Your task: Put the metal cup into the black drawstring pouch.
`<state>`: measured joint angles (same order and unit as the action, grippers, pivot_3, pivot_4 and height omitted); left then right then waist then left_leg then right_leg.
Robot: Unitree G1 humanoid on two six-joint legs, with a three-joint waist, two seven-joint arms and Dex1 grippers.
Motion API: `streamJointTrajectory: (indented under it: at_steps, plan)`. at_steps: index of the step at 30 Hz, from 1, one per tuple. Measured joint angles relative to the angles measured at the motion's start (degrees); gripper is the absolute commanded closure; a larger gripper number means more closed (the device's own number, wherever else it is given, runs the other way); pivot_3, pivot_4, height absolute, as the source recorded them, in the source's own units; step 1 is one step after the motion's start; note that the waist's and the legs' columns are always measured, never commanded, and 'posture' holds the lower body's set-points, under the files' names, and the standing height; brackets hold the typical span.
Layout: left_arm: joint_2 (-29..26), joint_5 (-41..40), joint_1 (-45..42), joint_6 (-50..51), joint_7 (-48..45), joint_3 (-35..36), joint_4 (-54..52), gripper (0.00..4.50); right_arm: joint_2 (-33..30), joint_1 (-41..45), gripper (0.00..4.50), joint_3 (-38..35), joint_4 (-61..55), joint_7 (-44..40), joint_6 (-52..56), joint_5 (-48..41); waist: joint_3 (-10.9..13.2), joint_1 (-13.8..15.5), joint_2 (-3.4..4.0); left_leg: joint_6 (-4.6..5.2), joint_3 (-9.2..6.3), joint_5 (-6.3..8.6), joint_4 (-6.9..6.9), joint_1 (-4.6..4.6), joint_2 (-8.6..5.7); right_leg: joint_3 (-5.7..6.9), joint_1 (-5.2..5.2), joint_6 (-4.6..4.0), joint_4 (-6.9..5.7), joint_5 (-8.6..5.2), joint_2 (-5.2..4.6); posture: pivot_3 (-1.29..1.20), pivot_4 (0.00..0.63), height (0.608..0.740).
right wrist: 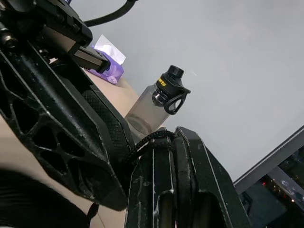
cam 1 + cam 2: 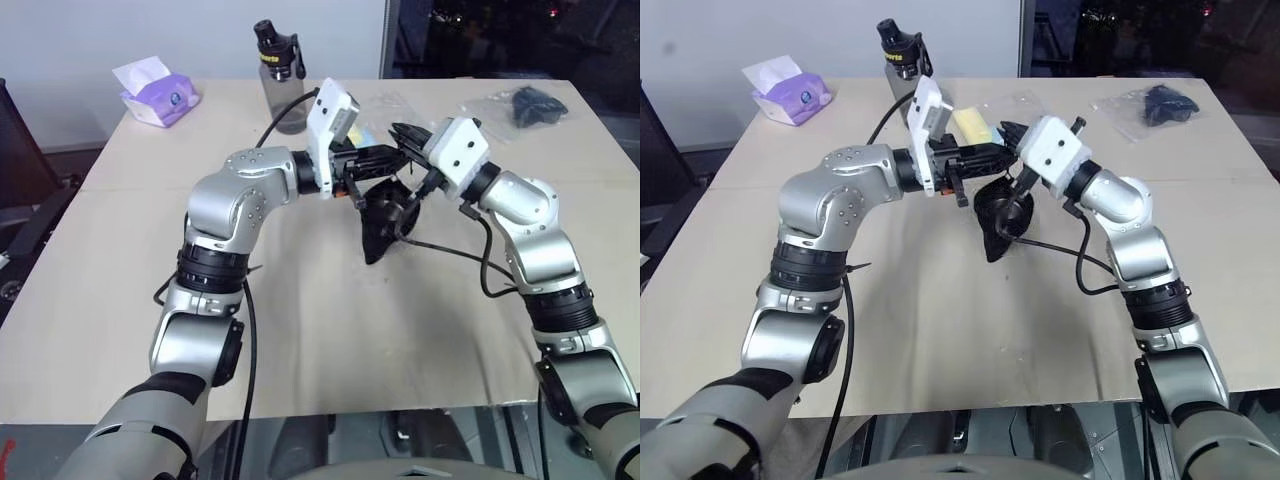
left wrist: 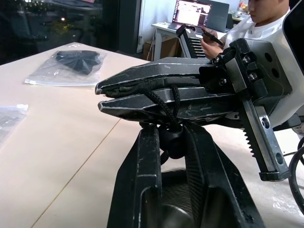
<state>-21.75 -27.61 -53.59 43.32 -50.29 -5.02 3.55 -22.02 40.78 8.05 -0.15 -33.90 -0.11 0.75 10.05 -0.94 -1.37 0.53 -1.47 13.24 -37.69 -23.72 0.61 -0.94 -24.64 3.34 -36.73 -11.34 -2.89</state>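
The metal cup [image 3: 172, 216] seems already to sit inside the black drawstring pouch [image 2: 385, 222], though just a dull glint between the left gripper's fingers in the left wrist view suggests it. The pouch hangs above the table [image 2: 330, 330], held up between both grippers. The right gripper [image 3: 102, 90] is clamped tight on the pouch's cord [image 3: 161, 102]. The left gripper [image 2: 395, 155] has its fingers drawn close around the toggle [image 3: 172, 142]. What looks left is cinching the cord and setting the pouch down.
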Motion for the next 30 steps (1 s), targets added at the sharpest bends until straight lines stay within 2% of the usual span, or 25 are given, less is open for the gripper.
streamJointTrajectory:
  at_steps: [5, 11, 16, 18, 20, 21, 25, 30]
  plan:
    - [-0.16, 1.08, 0.0, -0.6, -0.79, -1.33, 0.0, 4.35, 2.83, 0.88, 4.5, -0.65, 0.01, 1.87, 0.36, -1.34, 0.0, -0.07, 0.01, 0.0, 0.0, 0.0, 0.0, 0.0, 0.0, -0.01, -0.01, 0.0, -0.01, 0.0, 0.0, 0.0, 0.15, 0.74]
    - [-1.7, 3.67, 0.44, -1.61, -1.49, -3.51, 0.7, 4.35, 11.97, 11.06, 4.5, -12.49, -2.48, 10.83, 6.89, -15.88, 0.01, 0.0, 0.02, 0.0, -0.05, 0.0, 0.02, 0.0, 0.01, 0.02, -0.03, 0.0, -0.04, 0.0, 0.0, 0.0, 0.15, 0.74]
    - [-1.57, 3.14, 0.15, -2.56, -2.24, -3.08, -0.09, 4.35, 16.98, 12.5, 4.5, -18.14, -3.17, 17.74, 14.36, -28.56, 0.01, 0.11, 0.03, 0.0, -0.01, 0.0, 0.02, -0.03, -0.01, 0.02, -0.01, 0.0, -0.02, 0.0, -0.04, 0.0, 0.15, 0.74]
    - [-1.36, 3.07, 0.12, -2.75, -2.33, -2.77, -0.01, 4.35, 17.03, 12.9, 4.5, -18.77, -3.29, 19.48, 15.98, -30.89, 0.01, 0.06, 0.03, 0.01, -0.01, 0.0, 0.02, -0.01, -0.01, 0.02, -0.02, 0.0, -0.03, 0.0, -0.03, 0.0, 0.15, 0.74]
    - [-1.1, 2.63, 0.14, -2.92, -2.53, -2.21, 0.52, 3.33, 15.62, 12.95, 4.5, -18.48, -3.46, 19.22, 16.5, -31.13, 0.01, 0.04, 0.03, 0.01, -0.02, 0.0, 0.02, -0.01, 0.0, 0.03, -0.02, 0.0, -0.03, 0.0, -0.02, 0.0, 0.15, 0.74]
    - [-1.13, 2.66, 0.14, -2.88, -2.69, -2.13, 0.78, 3.14, 14.79, 12.94, 4.5, -18.26, -3.54, 18.98, 16.48, -30.84, 0.02, 0.02, 0.04, 0.01, -0.02, 0.0, 0.02, -0.02, 0.0, 0.03, -0.02, 0.0, -0.03, 0.0, -0.02, 0.0, 0.15, 0.74]
    - [-1.23, 4.53, 3.07, -4.59, -3.1, -2.68, 4.79, 1.2, 11.93, 12.68, 4.5, -16.79, -9.12, 17.11, 15.21, -29.01, 0.01, -0.28, 0.11, 0.01, 0.0, 0.01, 0.07, -0.01, 0.01, 0.0, -0.06, 0.0, -0.02, 0.0, 0.01, 0.0, 0.15, 0.74]
    - [-1.46, 5.35, 5.23, -9.27, -4.62, -2.14, 4.89, 1.2, 11.13, 10.11, 4.5, -13.73, -11.13, 15.46, 16.05, -28.47, 0.01, -0.61, 0.11, 0.01, 0.0, 0.0, 0.1, 0.0, 0.02, 0.01, -0.06, -0.01, -0.05, 0.0, 0.0, 0.0, 0.15, 0.74]
